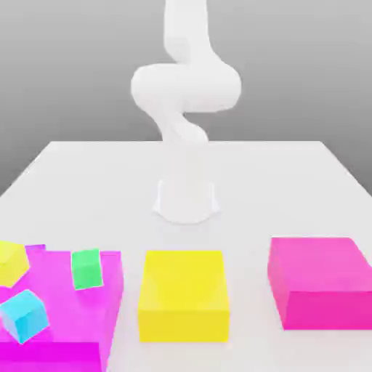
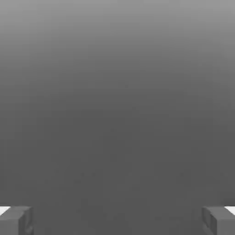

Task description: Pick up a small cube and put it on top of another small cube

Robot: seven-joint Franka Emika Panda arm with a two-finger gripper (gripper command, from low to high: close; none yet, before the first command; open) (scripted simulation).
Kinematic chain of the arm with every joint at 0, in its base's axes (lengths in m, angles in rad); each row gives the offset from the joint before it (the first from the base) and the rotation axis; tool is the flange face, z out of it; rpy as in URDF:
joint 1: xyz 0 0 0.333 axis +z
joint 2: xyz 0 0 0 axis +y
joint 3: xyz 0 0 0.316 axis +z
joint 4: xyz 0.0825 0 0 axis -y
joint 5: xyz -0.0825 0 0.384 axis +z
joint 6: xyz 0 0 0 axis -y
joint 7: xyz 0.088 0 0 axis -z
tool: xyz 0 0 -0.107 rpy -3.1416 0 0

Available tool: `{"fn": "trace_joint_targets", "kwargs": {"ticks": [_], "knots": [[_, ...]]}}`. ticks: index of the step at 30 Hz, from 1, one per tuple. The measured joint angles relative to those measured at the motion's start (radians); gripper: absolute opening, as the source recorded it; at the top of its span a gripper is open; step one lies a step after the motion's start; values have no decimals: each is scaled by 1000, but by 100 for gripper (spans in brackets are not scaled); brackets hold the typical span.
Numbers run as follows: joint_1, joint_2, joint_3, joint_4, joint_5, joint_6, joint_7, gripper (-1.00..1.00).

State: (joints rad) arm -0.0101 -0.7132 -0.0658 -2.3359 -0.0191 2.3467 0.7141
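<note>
The gripper [image 2: 117, 220] stands released with fingertips wide apart, holding nothing, ready for a first grasp, while the small purple cube [image 1: 35, 248] peeks out by the magenta block's far edge, beside the yellow cube [image 1: 11, 263].

The arm [image 1: 185, 94] runs off the exterior view's upper edge. At seven o'clock, the big magenta block [image 1: 73, 320] and small yellow cube [image 1: 11, 263] are cropped. A small purple cube [image 1: 35, 248] peeks behind.
</note>
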Motion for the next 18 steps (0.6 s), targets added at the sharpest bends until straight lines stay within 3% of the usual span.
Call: {"fn": "trace_joint_targets", "kwargs": {"ticks": [11,18], "knots": [[-47,374,-336,-159,-22,205,-428,0],[-102,629,-525,-258,81,335,-780,0]]}}
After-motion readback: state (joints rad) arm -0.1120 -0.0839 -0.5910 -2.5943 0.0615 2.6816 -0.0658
